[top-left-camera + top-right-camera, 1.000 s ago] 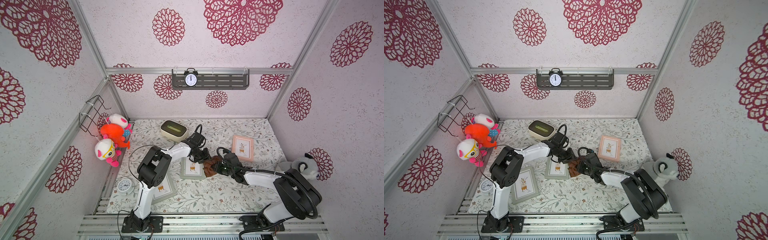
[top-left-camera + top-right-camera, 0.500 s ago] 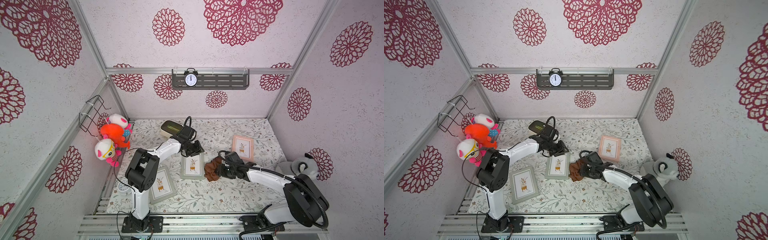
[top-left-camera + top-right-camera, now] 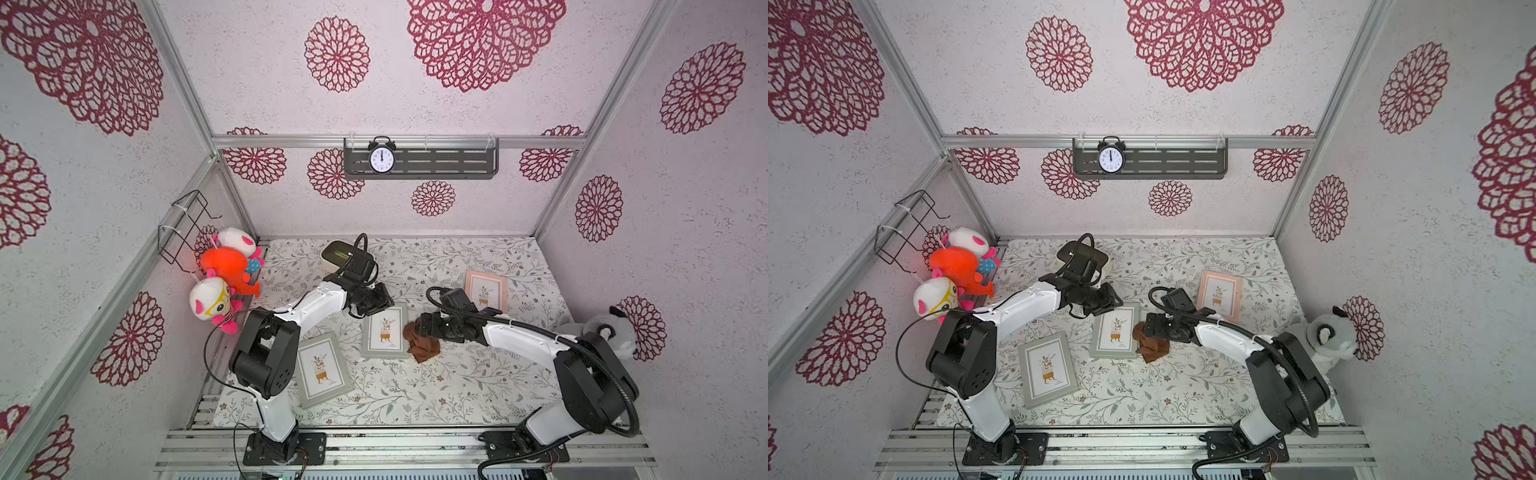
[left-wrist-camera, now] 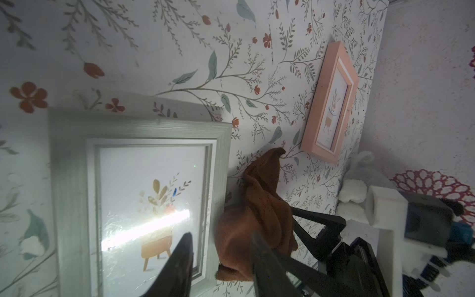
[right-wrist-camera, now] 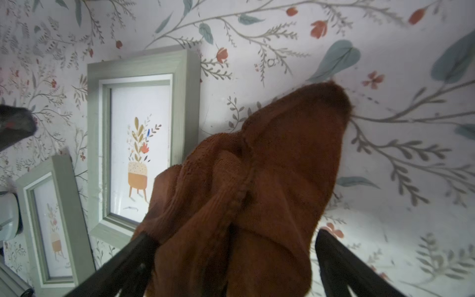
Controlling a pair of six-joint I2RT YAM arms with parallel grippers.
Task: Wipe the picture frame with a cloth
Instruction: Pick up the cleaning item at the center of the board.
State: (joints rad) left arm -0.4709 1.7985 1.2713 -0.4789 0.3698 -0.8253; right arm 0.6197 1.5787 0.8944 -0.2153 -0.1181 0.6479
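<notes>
Three frames lie flat on the flowery table [image 3: 457,386]: a grey-green frame [image 3: 384,330] in the middle, a second grey-green frame [image 3: 322,368] nearer and to its left, and a pink frame [image 3: 485,291] farther off to the right. The middle one looks like the one to wipe, since both arms are hanging around it.

How far along? Honestly hard to call. The cloth [image 3: 422,347] is a bunched rust-brown heap on the table just right of the middle frame, one fold up against the frame's right edge, and none of it is on the glass. Nothing is rubbing anything. My read is that either the wiping is over and the rag got parked, or it hasn't begun, and the pictures don't settle which. The glass only shows a streak of glare, so clean or dusty I can't say.

The right gripper [image 5: 232,235] sits low over the heap with its fingers [image 5: 334,246] spread wide. The cloth lies between them, brushing one finger and clear of the other, so not pinched.

The left gripper [image 4: 221,234] hovers above the far end of the middle frame, fingers partly apart with nothing between them
</notes>
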